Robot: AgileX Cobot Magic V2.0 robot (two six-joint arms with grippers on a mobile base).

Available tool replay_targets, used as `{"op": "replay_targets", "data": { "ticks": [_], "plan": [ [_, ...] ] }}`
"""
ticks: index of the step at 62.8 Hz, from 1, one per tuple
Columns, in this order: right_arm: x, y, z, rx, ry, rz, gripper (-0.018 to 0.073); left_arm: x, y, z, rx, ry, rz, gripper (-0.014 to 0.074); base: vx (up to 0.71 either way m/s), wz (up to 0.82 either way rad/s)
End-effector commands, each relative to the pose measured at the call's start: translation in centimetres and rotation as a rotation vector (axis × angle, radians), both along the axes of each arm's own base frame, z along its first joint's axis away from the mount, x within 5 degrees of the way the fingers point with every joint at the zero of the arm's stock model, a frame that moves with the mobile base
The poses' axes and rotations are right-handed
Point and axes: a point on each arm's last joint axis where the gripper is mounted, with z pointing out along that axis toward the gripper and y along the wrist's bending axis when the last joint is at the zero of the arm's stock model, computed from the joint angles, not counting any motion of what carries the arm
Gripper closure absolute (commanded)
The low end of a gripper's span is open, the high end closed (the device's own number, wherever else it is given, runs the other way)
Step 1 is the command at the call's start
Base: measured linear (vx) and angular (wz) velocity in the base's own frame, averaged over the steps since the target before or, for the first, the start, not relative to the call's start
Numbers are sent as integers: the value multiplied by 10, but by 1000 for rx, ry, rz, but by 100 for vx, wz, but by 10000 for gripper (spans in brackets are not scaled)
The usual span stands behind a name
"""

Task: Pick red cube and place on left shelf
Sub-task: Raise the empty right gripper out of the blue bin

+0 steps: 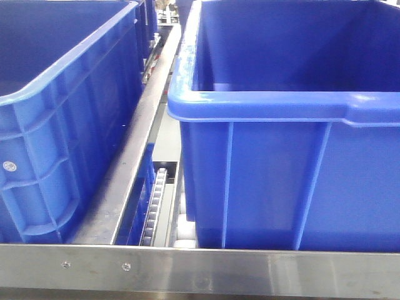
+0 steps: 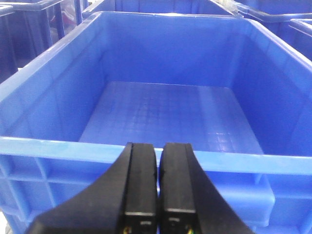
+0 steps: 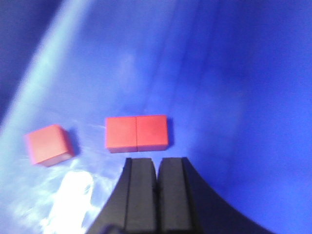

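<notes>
The front-facing view shows the left shelf [image 1: 200,270], a stainless-steel rack with a flat bolted front rail and grey roller tracks behind that rail. Two large blue plastic crates stand on it: the ribbed left crate [image 1: 62,125] and the smooth-walled right crate [image 1: 281,169], apart from each other, with a steel divider strip [image 1: 134,150] running between them.

In the left wrist view, the left gripper [image 2: 157,185] hangs just outside the near rim of a blue crate [image 2: 161,156] with a gridded floor. Its two black fingers are pressed together with only a thin seam between them, clenched on nothing.

In the right wrist view, the right gripper [image 3: 157,190] is likewise clenched, its black fingers together and holding nothing. It points at a blurred blue surface [image 3: 219,73]. Just beyond its fingertips lie two small red cubes side by side and touching, forming one red block [image 3: 137,132]. A separate small red cube [image 3: 48,144], turned at an angle, rests well to the left of that pair, near a bright white glare patch [image 3: 73,192] on the blue surface. No cube is on the shelf rail.
</notes>
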Motion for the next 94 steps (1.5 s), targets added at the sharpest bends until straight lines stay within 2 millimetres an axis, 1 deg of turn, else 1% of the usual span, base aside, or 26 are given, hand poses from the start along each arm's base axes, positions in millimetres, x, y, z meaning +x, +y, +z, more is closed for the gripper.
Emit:
{"op": "replay_targets", "data": {
  "ticks": [1, 4, 11, 21, 33, 38, 49, 56, 77, 83, 88, 94],
  "plan": [
    [-26, -5, 22, 36, -208, -3, 510, 0, 1, 1, -15, -78, 10, 495, 0, 0],
    [-40, -7, 26, 44, -260, -3, 510, 0, 1, 1, -15, -78, 10, 495, 0, 0],
    [-66, -11, 29, 59, -349, -3, 510, 0, 1, 1, -15, -78, 10, 495, 0, 0],
    [-97, -16, 29, 75, -448, -3, 510, 0, 1, 1, -15, -78, 10, 495, 0, 0],
    [-124, -21, 24, 82, -486, -3, 510, 0, 1, 1, -15, -78, 10, 495, 0, 0],
    [-127, -21, 22, 80, -475, -3, 510, 0, 1, 1, -15, -78, 10, 495, 0, 0],
    [-127, -21, 22, 78, -472, -4, 510, 0, 1, 1, -15, -78, 10, 495, 0, 0],
    [-127, -23, 22, 44, -481, -8, 510, 0, 1, 1, -15, -78, 10, 495, 0, 0],
    [-126, -23, 21, 50, -491, -12, 510, 0, 1, 1, -15, -78, 10, 495, 0, 0],
    [-125, -25, 13, 37, -477, -70, 510, 0, 1, 1, -15, -78, 10, 495, 0, 0],
    [-122, -29, -4, 47, -453, -157, 510, 0, 1, 1, -15, -78, 10, 495, 0, 0],
    [-122, -33, -23, 66, -479, -236, 510, 0, 1, 1, -15, -78, 10, 495, -4, -23]
  ]
}}
